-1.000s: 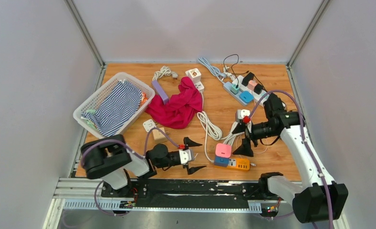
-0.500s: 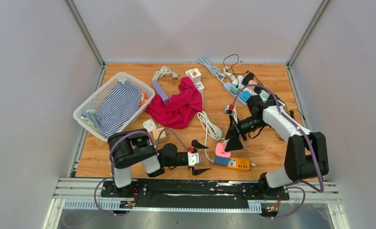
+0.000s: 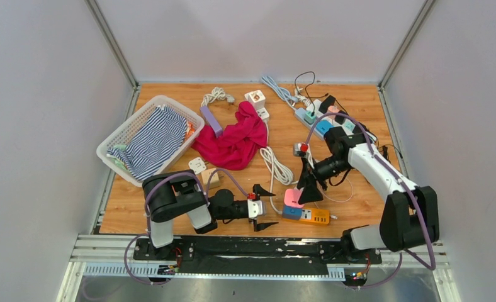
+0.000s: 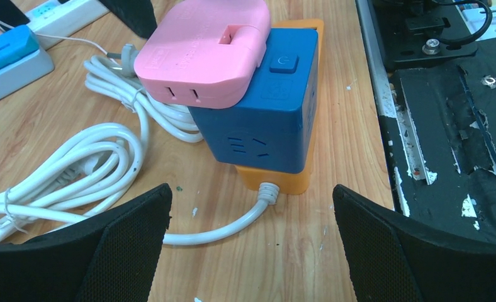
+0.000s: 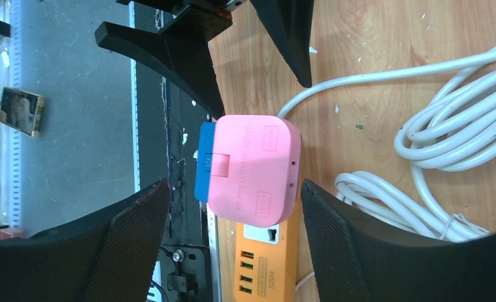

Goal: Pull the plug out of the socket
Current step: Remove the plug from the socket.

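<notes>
Wood surface [image 3: 283, 135] carries the orange power strip [image 3: 313, 217] near its front edge, with a blue cube adapter [image 4: 264, 107] plugged on top and the pink plug [image 5: 252, 170] seated on that (rigid, light, smooth plastic, probably a tight fit). Right gripper [image 3: 306, 184] hovers above it, jaws wide, straddling its flat sides, which look the best hold. Left gripper [image 4: 252, 201] faces the stack, jaws wide, well placed to pin the strip.

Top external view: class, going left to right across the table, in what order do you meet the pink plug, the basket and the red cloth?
basket → red cloth → pink plug
</notes>
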You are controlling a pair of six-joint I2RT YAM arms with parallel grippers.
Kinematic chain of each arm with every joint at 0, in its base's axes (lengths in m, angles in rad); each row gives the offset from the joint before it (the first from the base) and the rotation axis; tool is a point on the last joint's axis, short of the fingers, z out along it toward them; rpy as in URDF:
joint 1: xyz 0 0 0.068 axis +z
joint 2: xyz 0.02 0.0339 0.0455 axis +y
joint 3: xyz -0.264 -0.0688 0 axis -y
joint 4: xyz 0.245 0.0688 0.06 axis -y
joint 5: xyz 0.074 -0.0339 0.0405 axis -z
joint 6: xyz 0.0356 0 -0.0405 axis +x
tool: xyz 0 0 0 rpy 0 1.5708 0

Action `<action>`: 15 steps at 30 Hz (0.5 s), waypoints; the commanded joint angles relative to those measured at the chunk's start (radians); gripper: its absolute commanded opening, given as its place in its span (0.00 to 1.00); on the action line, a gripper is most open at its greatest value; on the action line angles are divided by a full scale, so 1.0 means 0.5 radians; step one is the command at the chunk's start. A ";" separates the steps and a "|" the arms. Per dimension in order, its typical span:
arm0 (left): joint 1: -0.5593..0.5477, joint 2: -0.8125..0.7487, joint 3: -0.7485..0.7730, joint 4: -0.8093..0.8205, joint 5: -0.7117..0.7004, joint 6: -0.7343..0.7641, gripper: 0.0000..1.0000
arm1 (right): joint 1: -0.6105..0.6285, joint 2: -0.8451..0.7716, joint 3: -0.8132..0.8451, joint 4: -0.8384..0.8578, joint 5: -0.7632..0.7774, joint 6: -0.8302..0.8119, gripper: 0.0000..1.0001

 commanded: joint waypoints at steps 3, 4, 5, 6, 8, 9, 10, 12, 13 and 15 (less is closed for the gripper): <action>-0.011 0.027 0.031 0.096 -0.008 -0.037 1.00 | 0.025 -0.152 0.026 -0.187 -0.045 -0.177 0.73; -0.011 0.023 0.031 0.098 -0.012 -0.051 1.00 | 0.026 -0.152 0.029 -0.210 -0.054 -0.196 0.72; -0.011 0.017 0.032 0.098 -0.013 -0.066 1.00 | 0.024 -0.154 0.032 -0.219 -0.059 -0.204 0.70; -0.011 0.010 0.035 0.097 -0.010 -0.084 1.00 | 0.025 -0.157 0.033 -0.219 -0.058 -0.203 0.69; -0.011 -0.011 0.036 0.098 0.012 -0.120 1.00 | 0.025 -0.158 0.031 -0.192 -0.038 -0.181 0.70; -0.011 -0.016 0.042 0.099 0.035 -0.142 1.00 | 0.025 -0.158 0.027 -0.150 -0.018 -0.130 0.72; -0.011 -0.020 0.058 0.098 0.064 -0.165 1.00 | 0.025 -0.155 0.019 -0.102 0.007 -0.077 0.75; -0.011 -0.011 0.088 0.098 0.134 -0.222 1.00 | 0.025 -0.141 0.004 -0.020 0.052 0.011 0.79; -0.011 -0.004 0.106 0.098 0.164 -0.257 1.00 | 0.025 -0.131 -0.005 0.027 0.080 0.056 0.80; -0.011 0.013 0.144 0.095 0.218 -0.343 1.00 | 0.025 -0.102 -0.017 0.113 0.144 0.167 0.81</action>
